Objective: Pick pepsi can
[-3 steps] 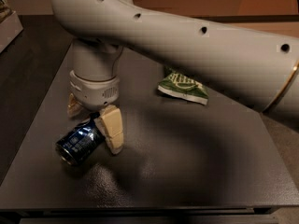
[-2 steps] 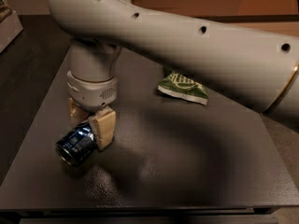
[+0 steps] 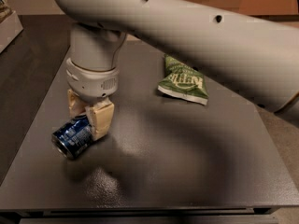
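The pepsi can (image 3: 71,137) is dark blue and shiny and is held on its side just above the front left of the dark table (image 3: 187,162), its silver end facing the camera. My gripper (image 3: 88,124) comes straight down on it from the big grey arm. Its tan fingers (image 3: 101,118) sit on either side of the can's far end and press against it. The left finger is partly hidden behind the can.
A green chip bag (image 3: 183,81) lies flat at the back right of the table. The arm's thick grey link (image 3: 196,36) spans the top of the view. The table's front edge runs along the bottom, and a pale box corner (image 3: 8,24) shows at the far left.
The right finger has moved in to the left against the can, so the fingers have closed on it. The can has shifted slightly left.
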Robot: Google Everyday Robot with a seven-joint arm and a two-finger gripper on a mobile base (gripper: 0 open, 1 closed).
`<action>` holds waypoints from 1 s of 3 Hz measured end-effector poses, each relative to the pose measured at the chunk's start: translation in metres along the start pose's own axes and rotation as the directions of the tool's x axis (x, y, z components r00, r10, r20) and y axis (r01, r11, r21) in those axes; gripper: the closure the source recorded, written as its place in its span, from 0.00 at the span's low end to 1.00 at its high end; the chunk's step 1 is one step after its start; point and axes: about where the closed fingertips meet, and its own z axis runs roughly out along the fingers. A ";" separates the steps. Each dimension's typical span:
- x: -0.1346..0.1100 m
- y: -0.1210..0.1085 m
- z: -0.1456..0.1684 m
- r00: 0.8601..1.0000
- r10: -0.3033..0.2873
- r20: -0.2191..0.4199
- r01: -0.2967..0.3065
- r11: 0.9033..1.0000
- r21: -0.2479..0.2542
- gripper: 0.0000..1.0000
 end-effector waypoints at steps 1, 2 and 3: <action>0.000 -0.002 -0.033 1.000 0.009 0.000 -0.009 0.999 0.052 1.00; 0.001 -0.006 -0.064 1.000 0.004 -0.019 -0.002 0.995 0.096 1.00; 0.000 -0.010 -0.093 0.999 -0.007 -0.046 0.013 0.990 0.140 1.00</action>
